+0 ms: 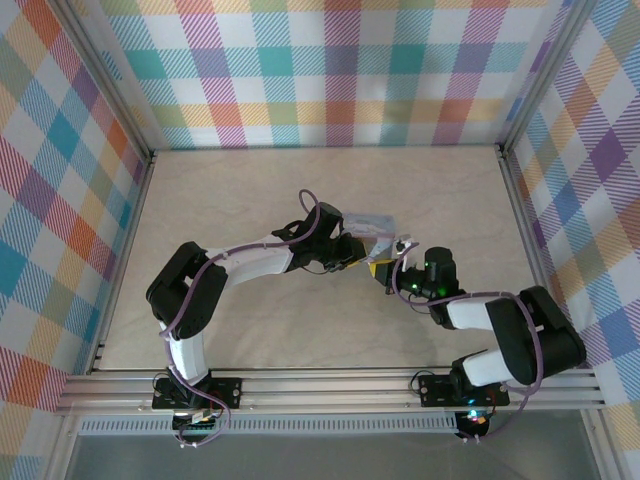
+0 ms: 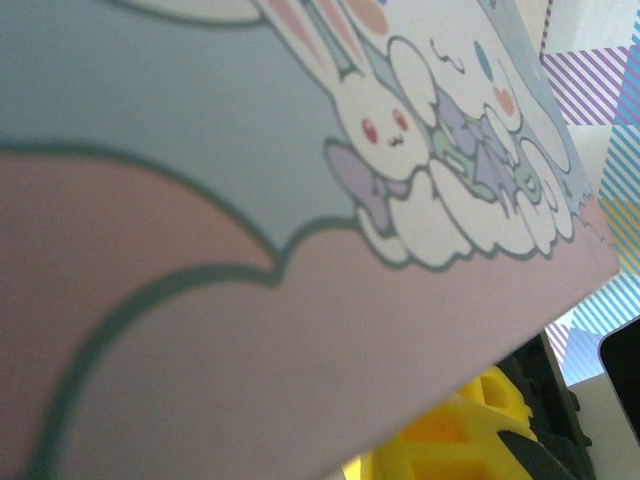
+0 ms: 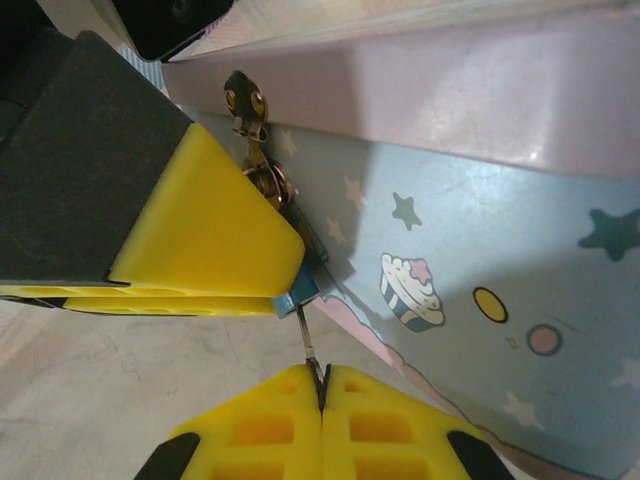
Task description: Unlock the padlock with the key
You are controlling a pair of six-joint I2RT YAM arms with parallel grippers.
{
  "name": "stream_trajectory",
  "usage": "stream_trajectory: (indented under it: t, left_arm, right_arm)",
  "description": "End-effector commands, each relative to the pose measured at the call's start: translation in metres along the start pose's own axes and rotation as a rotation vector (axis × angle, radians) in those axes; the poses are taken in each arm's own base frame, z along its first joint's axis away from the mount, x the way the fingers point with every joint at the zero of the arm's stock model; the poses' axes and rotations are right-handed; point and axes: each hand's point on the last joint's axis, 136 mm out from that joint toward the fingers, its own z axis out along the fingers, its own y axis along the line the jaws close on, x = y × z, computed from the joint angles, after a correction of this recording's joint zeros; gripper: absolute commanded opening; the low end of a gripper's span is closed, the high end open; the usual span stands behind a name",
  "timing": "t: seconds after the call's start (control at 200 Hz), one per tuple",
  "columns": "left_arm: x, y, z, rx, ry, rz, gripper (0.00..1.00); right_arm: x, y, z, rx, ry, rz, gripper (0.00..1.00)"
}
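Beige tabletop (image 1: 300,330): marbled, with pastel plaid walls (image 1: 330,70) around.
Tin (image 3: 480,250): blue and pink, printed with cupcake, stars, rabbits.
Left gripper (image 3: 270,285): yellow finger against tin, covering padlock (image 3: 293,298); grip cannot be told.
Right gripper (image 3: 322,395): clenched on key (image 3: 309,345).
Padlock: teal corner below brass hasp (image 3: 245,100).
Key: thin silvery blade, long axis running from Right gripper up to padlock.
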Motion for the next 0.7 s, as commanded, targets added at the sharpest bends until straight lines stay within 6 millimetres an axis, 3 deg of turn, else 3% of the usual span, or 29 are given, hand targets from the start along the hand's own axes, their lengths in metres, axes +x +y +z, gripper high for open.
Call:
stream_trajectory:
  t: [0.0, 0.33, 0.695]
  left_arm:
    - [-0.012, -0.033, -0.017, 0.098, -0.038, 0.034, 0.06]
    - [-0.012, -0.036, -0.018, 0.105, -0.034, 0.036, 0.06]
    - [-0.016, -0.034, -0.020, 0.101, -0.042, 0.032, 0.06]
  right_arm:
    - [-0.010, 0.009, 0.006, -0.063, -0.029, -0.010, 0.01]
    - [-0.012, 0.010, 0.015, -0.087, -0.039, -0.001, 0.01]
    - [-0.003, 0.005, 0.002, -0.022, -0.015, -0.010, 0.01]
